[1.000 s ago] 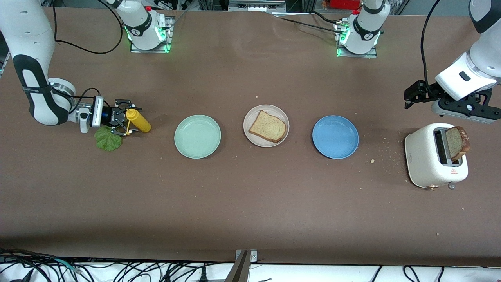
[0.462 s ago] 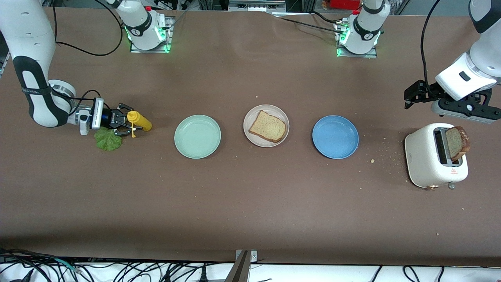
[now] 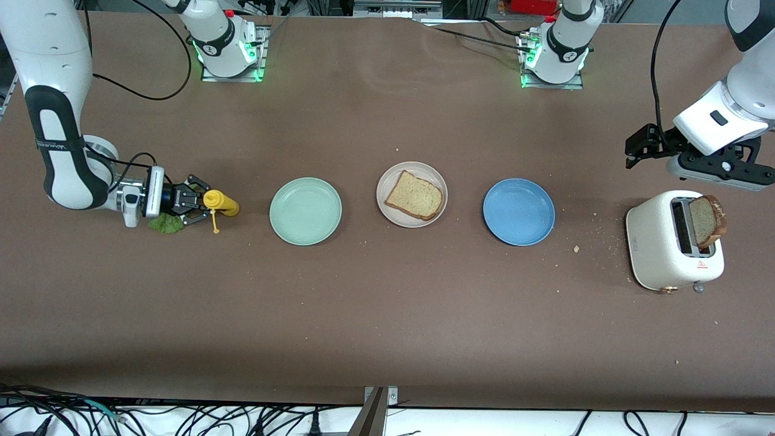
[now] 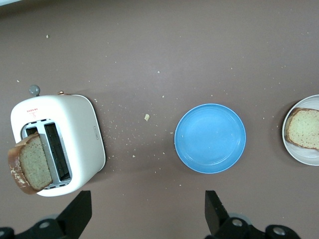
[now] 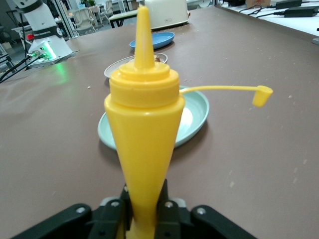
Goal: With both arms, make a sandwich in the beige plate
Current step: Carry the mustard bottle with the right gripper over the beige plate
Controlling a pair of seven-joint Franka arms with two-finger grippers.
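The beige plate (image 3: 384, 181) sits mid-table with one tan bread slice (image 3: 414, 195) on it. A second slice (image 3: 707, 220) sticks up from the white toaster (image 3: 666, 254). The green lettuce leaf (image 3: 163, 224) lies at the right arm's end, mostly hidden under my right gripper (image 3: 197, 206). That gripper is shut on a yellow squeeze bottle (image 3: 221, 202) whose nozzle points up; it fills the right wrist view (image 5: 144, 129). My left gripper (image 3: 720, 172) hangs open and empty over the table beside the toaster (image 4: 75, 134).
A mint green plate (image 3: 305, 211) lies between the bottle and the beige plate. A blue plate (image 3: 518, 211) lies between the beige plate and the toaster. Crumbs are scattered around the toaster. The bottle's cap (image 5: 262, 95) dangles on its strap.
My right gripper has closed on the yellow bottle and shifted over the lettuce, hiding more of it. The left arm has not moved.
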